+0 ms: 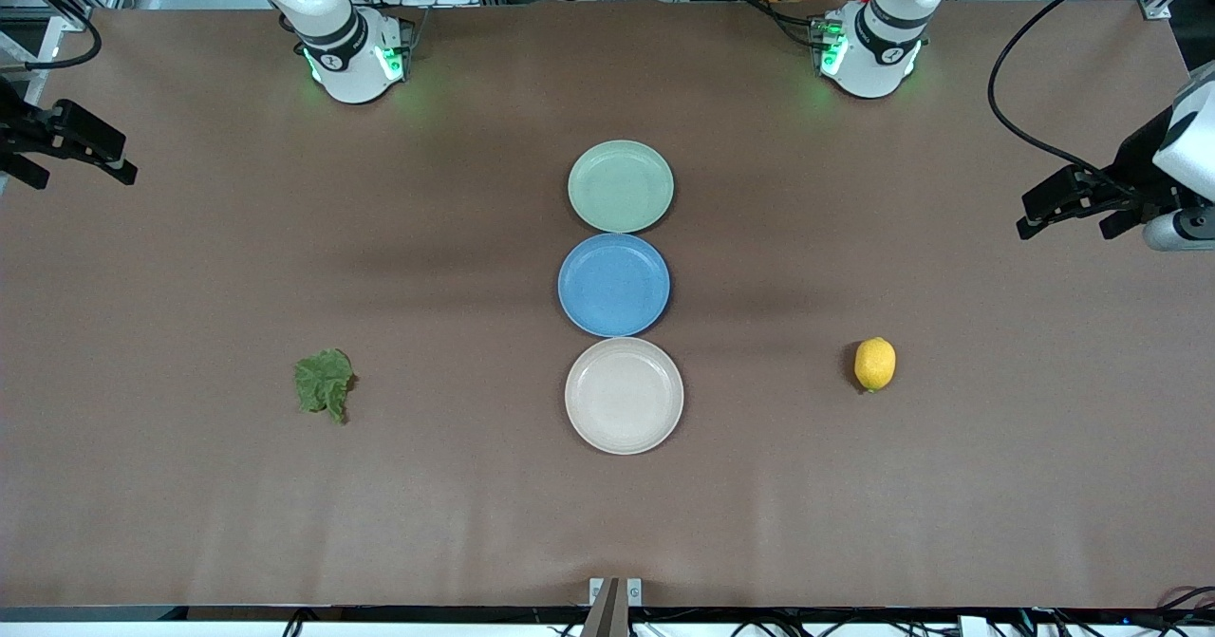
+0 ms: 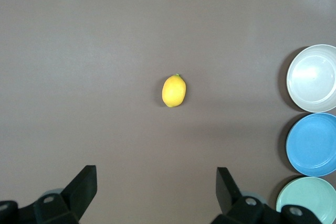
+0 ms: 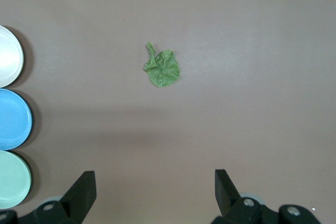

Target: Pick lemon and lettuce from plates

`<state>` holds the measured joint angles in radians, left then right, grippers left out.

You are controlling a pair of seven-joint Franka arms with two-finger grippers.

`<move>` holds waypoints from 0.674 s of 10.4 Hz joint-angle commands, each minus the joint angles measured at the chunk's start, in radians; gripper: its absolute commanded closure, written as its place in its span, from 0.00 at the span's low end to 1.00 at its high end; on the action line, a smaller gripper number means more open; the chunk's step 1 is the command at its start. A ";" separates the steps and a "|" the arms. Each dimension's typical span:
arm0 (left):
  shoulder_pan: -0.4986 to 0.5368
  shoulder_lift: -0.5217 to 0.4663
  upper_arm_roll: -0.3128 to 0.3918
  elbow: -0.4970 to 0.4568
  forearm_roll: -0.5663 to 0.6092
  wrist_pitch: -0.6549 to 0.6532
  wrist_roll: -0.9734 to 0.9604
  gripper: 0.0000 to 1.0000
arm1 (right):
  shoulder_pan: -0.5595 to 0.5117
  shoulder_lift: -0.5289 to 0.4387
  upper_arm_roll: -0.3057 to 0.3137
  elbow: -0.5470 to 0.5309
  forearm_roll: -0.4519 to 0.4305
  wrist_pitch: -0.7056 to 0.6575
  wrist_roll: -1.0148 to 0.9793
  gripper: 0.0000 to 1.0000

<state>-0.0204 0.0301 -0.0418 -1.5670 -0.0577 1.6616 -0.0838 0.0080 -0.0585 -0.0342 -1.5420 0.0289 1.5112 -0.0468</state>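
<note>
- On the bare tabletop, not on any plate, is where I find both task items; the task wording and the scene disagree, which is my first risk: a pick aimed at a plate would close on nothing.
- I see the lemon toward the left arm's end of the table, well apart from the plates. It is a small, smooth, bright-yellow oval with a pointed tip. I judge it likely to roll or squirt out if pinched off-centre.
- I see the lettuce toward the right arm's end, roughly level with the lemon. It is a dark-green, crinkled leaf lying flat. I judge that fingers may skid over it or scrape the table, and a shallow pinch may tear it.
- Along the table's middle I note the mint plate, the blue plate and the beige plate in a line, all bare; the beige one lies nearest the front camera.
- I see the left gripper over its table end with fingers spread wide, holding nothing.
- I see the right gripper likewise spread and unladen at its own end.
</note>
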 commanded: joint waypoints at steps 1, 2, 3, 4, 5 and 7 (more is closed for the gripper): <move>0.022 0.014 -0.012 0.010 0.024 -0.014 -0.004 0.00 | -0.014 0.005 0.007 0.017 -0.003 -0.029 -0.016 0.00; 0.022 0.020 -0.012 0.012 0.024 -0.013 -0.004 0.00 | -0.014 0.005 0.007 0.028 -0.003 -0.029 -0.016 0.00; 0.022 0.022 -0.012 0.008 0.024 -0.014 -0.004 0.00 | -0.014 0.005 0.008 0.029 -0.003 -0.029 -0.016 0.00; 0.022 0.022 -0.012 0.008 0.024 -0.014 -0.004 0.00 | -0.014 0.005 0.008 0.029 -0.004 -0.028 -0.016 0.00; 0.025 0.022 -0.012 0.008 0.024 -0.014 -0.002 0.00 | -0.016 0.006 0.010 0.029 -0.006 -0.026 -0.016 0.00; 0.022 0.022 -0.012 0.007 0.024 -0.014 -0.002 0.00 | -0.016 0.009 0.010 0.029 -0.006 -0.019 -0.016 0.00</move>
<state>-0.0058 0.0529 -0.0419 -1.5686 -0.0573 1.6615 -0.0838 0.0080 -0.0585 -0.0344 -1.5347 0.0289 1.5017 -0.0480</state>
